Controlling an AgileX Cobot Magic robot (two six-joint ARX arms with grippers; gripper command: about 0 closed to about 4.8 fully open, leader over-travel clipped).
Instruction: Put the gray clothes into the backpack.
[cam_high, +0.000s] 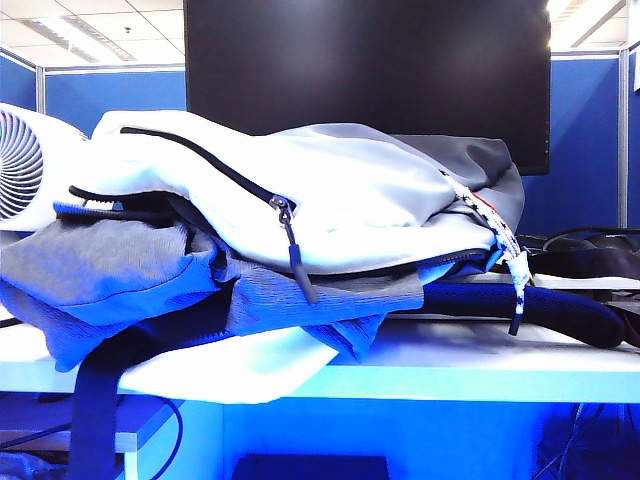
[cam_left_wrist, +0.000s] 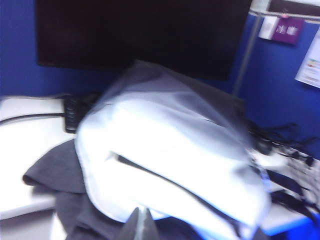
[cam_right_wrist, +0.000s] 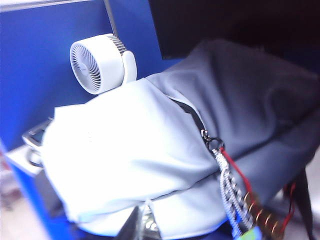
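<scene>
The backpack (cam_high: 350, 200) lies on its side on the white table, white and light-gray with a dark-gray upper panel and a black zipper. The gray clothes (cam_high: 110, 270) spill out of its left-hand opening and hang over the table's front edge. Neither arm shows in the exterior view. In the left wrist view my left gripper (cam_left_wrist: 141, 224) is shut and empty, held back above the backpack (cam_left_wrist: 165, 150) and the gray clothes (cam_left_wrist: 55, 172). My right gripper (cam_right_wrist: 145, 222) is also shut and empty, hovering off the backpack (cam_right_wrist: 125, 155) near its zipper charms (cam_right_wrist: 232, 192).
A white round fan (cam_high: 20, 165) stands at the back left, also visible as the fan (cam_right_wrist: 97, 62). A black monitor (cam_high: 370, 70) fills the back. Dark navy straps (cam_high: 530, 305) and black cables (cam_high: 590, 240) lie at the right. The table edge (cam_high: 450, 375) runs along the front.
</scene>
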